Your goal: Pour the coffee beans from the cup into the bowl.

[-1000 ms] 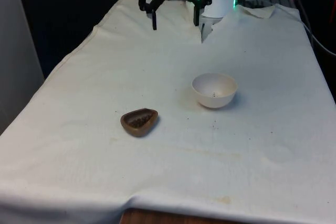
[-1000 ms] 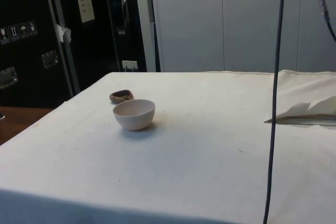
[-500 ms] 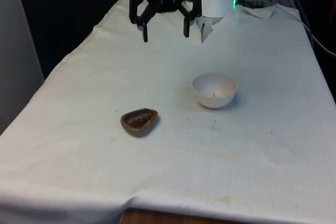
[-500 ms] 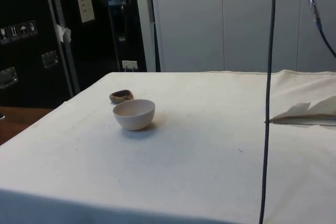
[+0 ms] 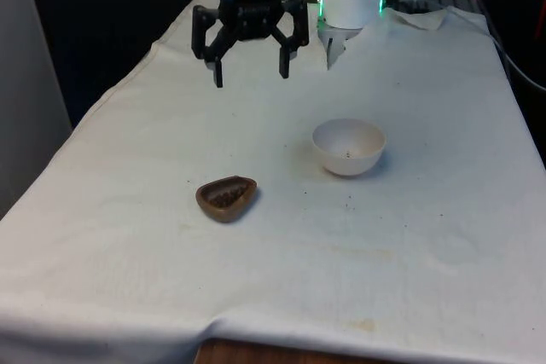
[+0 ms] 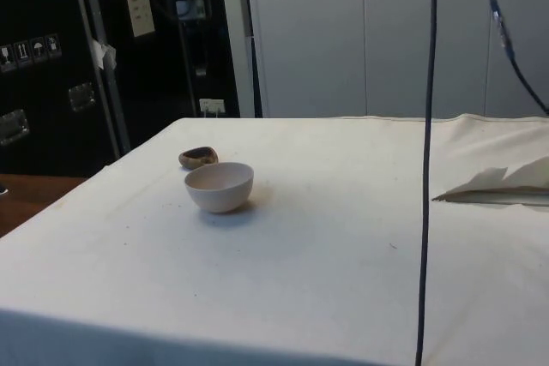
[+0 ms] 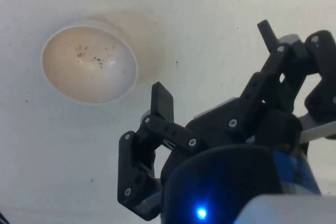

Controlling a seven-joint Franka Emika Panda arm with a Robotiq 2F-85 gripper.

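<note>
Hand high over the worktop's far end, spread and empty

We see the hand point(image 5: 249, 70) hanging above the white cloth point(image 5: 426, 228) near the far edge of the worktop, its two fingers point(image 7: 161, 102) spread wide with nothing between them. The brown cup point(image 5: 226, 197) sits on the cloth well short of the hand, towards the near edge, upright with dark coffee beans point(image 5: 225, 199) inside. The white bowl point(image 5: 348, 147) stands apart from the cup, nearer the front view's right edge of the worktop, with a few dark specks at its bottom. In the side view the cup point(image 6: 198, 157) lies just behind the bowl point(image 6: 219, 186).
</note>
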